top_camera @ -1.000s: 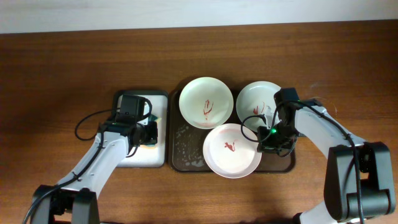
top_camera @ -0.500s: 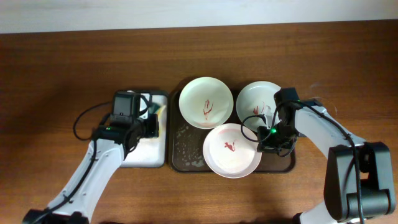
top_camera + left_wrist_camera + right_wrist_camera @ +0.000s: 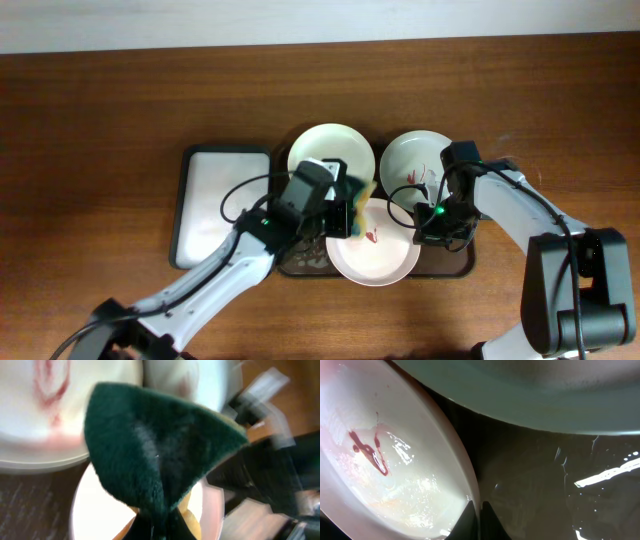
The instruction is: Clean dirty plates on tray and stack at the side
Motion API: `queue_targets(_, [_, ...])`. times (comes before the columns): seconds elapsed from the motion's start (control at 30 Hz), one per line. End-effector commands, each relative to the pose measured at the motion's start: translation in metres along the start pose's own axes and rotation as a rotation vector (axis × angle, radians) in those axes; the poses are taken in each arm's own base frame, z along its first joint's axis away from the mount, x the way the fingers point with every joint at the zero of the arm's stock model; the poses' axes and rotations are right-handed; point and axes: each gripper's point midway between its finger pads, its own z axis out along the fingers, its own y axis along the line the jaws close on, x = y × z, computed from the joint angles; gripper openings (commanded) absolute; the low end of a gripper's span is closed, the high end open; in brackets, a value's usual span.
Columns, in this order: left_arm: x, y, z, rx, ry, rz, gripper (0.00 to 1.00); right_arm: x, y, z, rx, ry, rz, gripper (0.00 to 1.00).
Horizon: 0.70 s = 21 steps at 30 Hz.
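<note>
Three plates lie on the dark brown tray (image 3: 298,255): cream-white (image 3: 325,150) and mint-green (image 3: 410,155) at the back, pinkish-white (image 3: 375,255) at the front, each with red smears. My left gripper (image 3: 350,208) is shut on a green and yellow sponge (image 3: 155,445) and holds it above the far edge of the pinkish-white plate (image 3: 100,505), next to the cream-white plate (image 3: 45,405). My right gripper (image 3: 428,225) is shut on the pinkish-white plate's right rim (image 3: 470,485). The ring-marked tabletop patch shows faintly behind my right arm.
A smaller white-bottomed tray (image 3: 220,205) stands left of the brown tray. White suds fleck the brown tray's front left corner (image 3: 295,240). The mint-green plate (image 3: 530,395) lies just beyond my right gripper. Bare wood tabletop surrounds both trays.
My left arm has swung right from the white-bottomed tray to the brown tray, carrying the sponge over the plates. The right arm and the plates have not moved.
</note>
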Motion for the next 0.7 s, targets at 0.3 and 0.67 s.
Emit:
queue_targets(0.3, [-0.005,-0.017,0.039,-0.131,0.099,-0.032,0.00,0.001,0.004,0.002,-0.015,0.009,-0.005,0.04])
queue_targets(0.67, [0.039,-0.010,0.084,-0.181,0.198,-0.061,0.00,0.001,0.004,0.002,-0.015,0.009,-0.006,0.04])
